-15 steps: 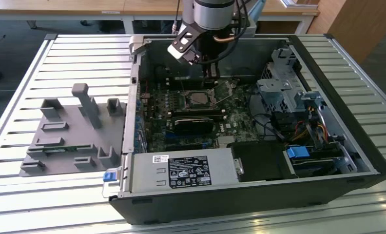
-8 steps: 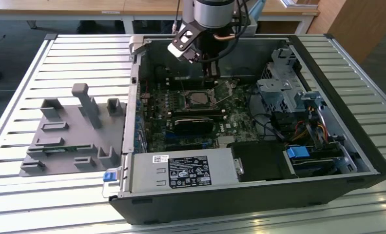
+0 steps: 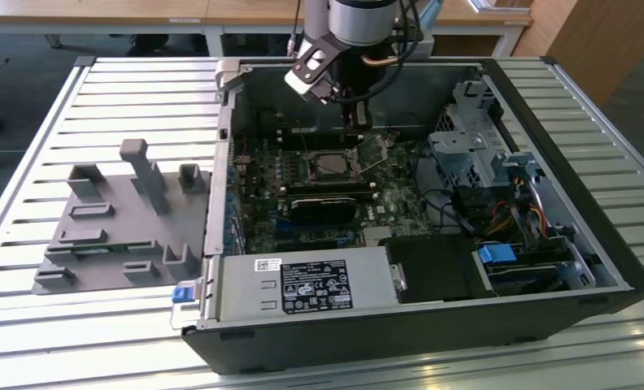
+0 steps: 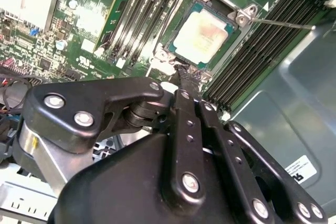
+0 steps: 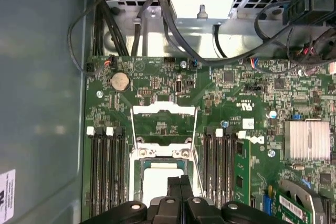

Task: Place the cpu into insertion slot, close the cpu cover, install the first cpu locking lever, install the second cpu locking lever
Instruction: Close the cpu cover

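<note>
Starting big: the slatted table (image 3: 137, 89) is topped with an open computer case (image 3: 582, 268), laid on its side so the motherboard (image 5: 157, 85) can be reached straight from above. A grey fixture tray (image 3: 105, 244) is parked just beside the case, on the exterior view's left, probably as a staging spot for parts. The gripper (image 4: 188, 77) is dropped down into the case at the socket area. Its jaws are pressed together with nothing pinched between them, so it's likely being used as a blunt pusher rather than a clamp. The cpu cover (image 5: 164, 110) is swung open and not yet folded down, with board visible through its cut-out centre. Whether the gripper tip is actually touching it can't be told. The insertion slot (image 4: 241, 17) is flanked by long memory slots (image 5: 105, 171) on both sides. The cpu (image 4: 202, 35) is already seated flat in the slot, silvery top up. The thin locking levers (image 5: 195, 132) are left unlatched, since the cover has to be shut first.
</note>
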Controlling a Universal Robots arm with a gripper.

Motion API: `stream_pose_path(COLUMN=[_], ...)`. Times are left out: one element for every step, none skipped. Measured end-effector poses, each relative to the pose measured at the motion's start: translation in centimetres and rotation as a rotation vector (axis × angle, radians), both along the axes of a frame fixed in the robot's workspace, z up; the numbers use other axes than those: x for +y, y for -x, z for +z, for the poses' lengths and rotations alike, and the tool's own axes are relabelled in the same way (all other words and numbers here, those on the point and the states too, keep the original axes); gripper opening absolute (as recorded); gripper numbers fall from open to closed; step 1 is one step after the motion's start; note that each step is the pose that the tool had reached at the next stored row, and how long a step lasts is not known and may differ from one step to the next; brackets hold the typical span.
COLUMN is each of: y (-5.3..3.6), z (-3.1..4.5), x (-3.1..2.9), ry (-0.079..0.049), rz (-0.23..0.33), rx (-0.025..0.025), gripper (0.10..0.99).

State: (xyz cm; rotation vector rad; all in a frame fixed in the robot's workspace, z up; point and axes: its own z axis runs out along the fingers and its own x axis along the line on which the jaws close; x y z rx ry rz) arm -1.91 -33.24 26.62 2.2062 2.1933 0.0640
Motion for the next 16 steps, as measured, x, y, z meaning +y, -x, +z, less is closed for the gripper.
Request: stream_pose_path(y=[-0.11, -0.22, -0.31, -0.42, -0.53, -0.63, -0.73, -0.84, -0.94, -1.04, -1.15, -1.26, -1.38, -1.48, -1.58, -1.70], z=[0.00, 0.00, 0.00, 0.00, 0.00, 0.00, 0.00, 0.00, 0.00, 0.00, 0.00, 0.00, 0.00, 0.00, 0.00, 0.00], x=[0.00, 0.00, 0.00, 0.00, 0.00, 0.00, 0.00, 0.00, 0.00, 0.00, 0.00, 0.00, 0.00, 0.00, 0.00, 0.00], ry=[0.000, 0.000, 0.000, 0.000, 0.000, 0.000, 0.000, 0.000, 0.000, 0.000, 0.000, 0.000, 0.000, 0.000, 0.000, 0.000], rz=[0.000, 0.000, 0.000, 0.000, 0.000, 0.000, 0.000, 0.000, 0.000, 0.000, 0.000, 0.000, 0.000, 0.000, 0.000, 0.000], rx=[0.0004, 0.0006, 0.0009, 0.0013, 0.0016, 0.0019, 0.0024, 0.0027, 0.0031, 0.0035, 0.0039, 0.0042, 0.0045, 0.0048, 0.0052, 0.0055], gripper=[0.106, 0.106, 0.106, 0.106, 0.106, 0.106, 0.106, 0.106, 0.106, 0.106, 0.106, 0.106, 0.106, 0.106, 0.106, 0.106])
